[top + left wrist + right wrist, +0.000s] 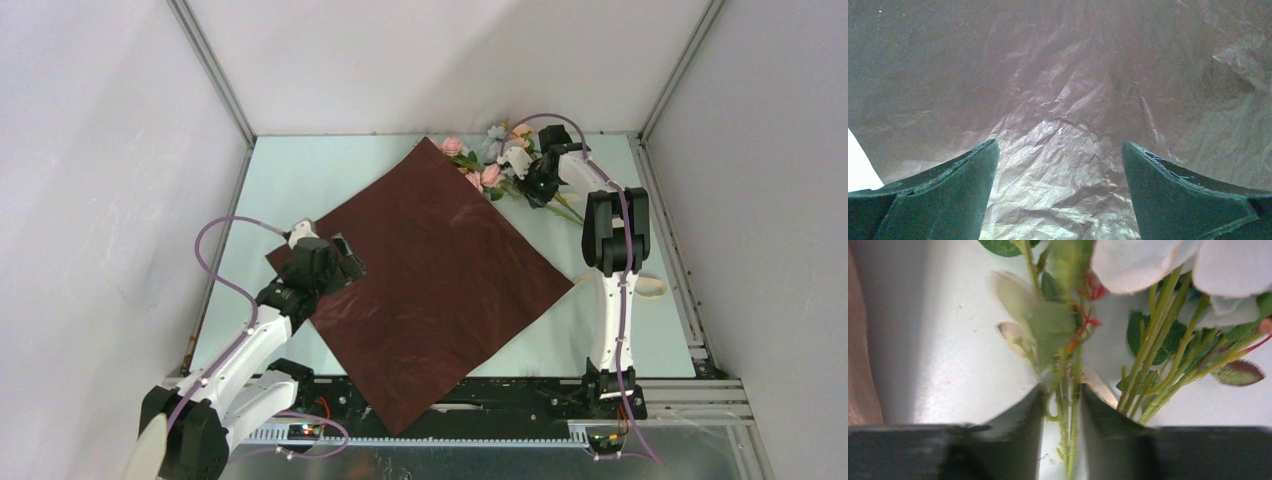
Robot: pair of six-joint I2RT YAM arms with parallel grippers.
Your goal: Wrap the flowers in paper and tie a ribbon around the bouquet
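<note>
The paper (440,275) lies flat like a diamond on the table, dark brown-maroon face up, crinkled (1063,90) in the left wrist view. Over its left corner hovers my left gripper (343,257) (1060,150), open, with only paper showing between its fingers. The flowers (487,160), pink roses and pale blue clusters, lie at the far edge beside the paper's top corner. My right gripper (537,183) (1062,390) is down on them, its jaws closed in on a few green stems (1068,365). A cream loop that may be the ribbon (652,288) lies beside the right arm.
More stems and leaves (1158,365) lie just right of the right gripper's fingers. The pale green tabletop (300,180) is walled by white panels on three sides. The paper's near corner hangs over the black rail (500,395) at the arms' bases.
</note>
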